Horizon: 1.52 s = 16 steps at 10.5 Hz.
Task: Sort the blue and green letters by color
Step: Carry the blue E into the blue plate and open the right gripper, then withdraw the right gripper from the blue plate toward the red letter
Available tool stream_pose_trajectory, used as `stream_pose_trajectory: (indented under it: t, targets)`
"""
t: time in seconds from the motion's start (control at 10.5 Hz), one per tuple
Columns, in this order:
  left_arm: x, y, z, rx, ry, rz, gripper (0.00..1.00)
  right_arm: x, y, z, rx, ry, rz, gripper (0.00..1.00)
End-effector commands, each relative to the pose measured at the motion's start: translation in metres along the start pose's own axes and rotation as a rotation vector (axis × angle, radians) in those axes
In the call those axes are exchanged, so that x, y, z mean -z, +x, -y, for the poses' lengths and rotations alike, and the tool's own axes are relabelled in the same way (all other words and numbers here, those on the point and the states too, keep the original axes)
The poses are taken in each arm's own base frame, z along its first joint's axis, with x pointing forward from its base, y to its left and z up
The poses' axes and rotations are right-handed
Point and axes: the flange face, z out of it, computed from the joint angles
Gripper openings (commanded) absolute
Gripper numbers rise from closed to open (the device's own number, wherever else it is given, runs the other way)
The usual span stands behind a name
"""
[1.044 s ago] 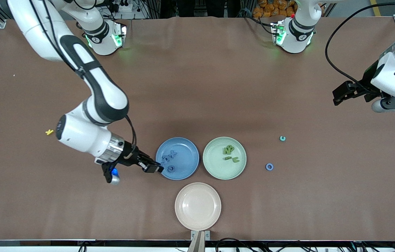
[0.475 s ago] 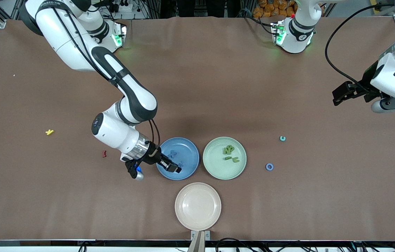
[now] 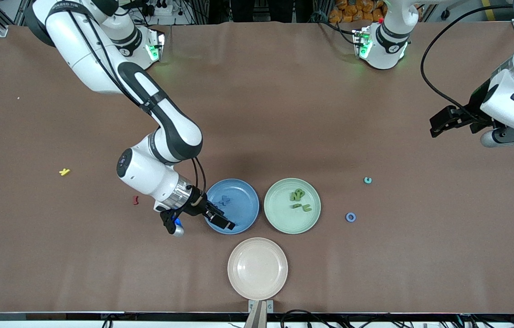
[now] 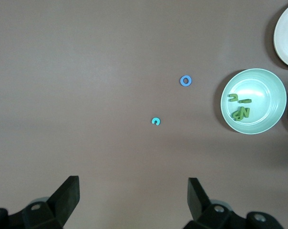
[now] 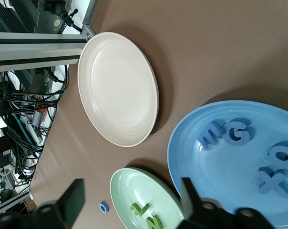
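Note:
Over the blue plate's (image 3: 243,193) edge nearest the right arm's end, my right gripper (image 3: 223,222) is open with nothing between its fingers (image 5: 72,200). Several blue letters (image 5: 237,132) lie in that plate, an X (image 3: 225,199) among them. Beside it, the green plate (image 3: 280,214) holds green letters (image 3: 299,196). A blue O (image 3: 351,217) and a teal C (image 3: 367,180) lie loose on the table toward the left arm's end. My left gripper (image 3: 441,124) waits open and empty high over that end, and the O (image 4: 185,80) and C (image 4: 156,121) show in its wrist view.
An empty beige plate (image 3: 257,269) sits nearer the front camera than the two coloured plates. A yellow letter (image 3: 64,171) and a dark red letter (image 3: 136,200) lie toward the right arm's end. Brown cloth covers the table.
My right gripper moved from beside the blue plate to over it and opened. The left arm has barely shifted.

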Motion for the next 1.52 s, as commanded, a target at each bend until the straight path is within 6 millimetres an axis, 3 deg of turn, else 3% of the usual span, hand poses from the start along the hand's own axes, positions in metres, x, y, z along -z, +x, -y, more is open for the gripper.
stream_pose_trajectory:
  t: [0.0,0.38,0.47,0.66,0.85,1.23,1.42]
  targets:
    - [0.011,-0.007,0.001,-0.019,-0.023,-0.001,1.00,0.003,0.007,-0.001,0.015,-0.005,-0.008,1.00]
    - [0.019,-0.019,0.001,-0.022,-0.039,0.035,1.00,0.019,0.033,-0.023,0.025,-0.051,-0.047,1.00]
    - [0.019,-0.021,0.001,-0.031,-0.047,0.045,1.00,0.041,0.030,-0.027,0.095,-0.078,-0.069,1.00]
    - [0.016,-0.019,0.002,-0.044,-0.048,0.051,1.00,0.118,0.014,-0.042,0.246,-0.147,-0.056,1.00]
    - [0.018,-0.020,0.001,-0.047,-0.048,0.048,1.00,0.187,0.012,-0.057,0.363,-0.220,-0.030,1.00]
    - [0.026,-0.023,-0.003,-0.052,-0.054,0.031,1.00,0.318,0.055,-0.095,0.647,-0.496,0.017,1.00]
    - [0.034,-0.025,0.000,-0.048,-0.055,0.010,1.00,0.369,0.052,-0.095,0.686,-0.575,0.000,1.00]
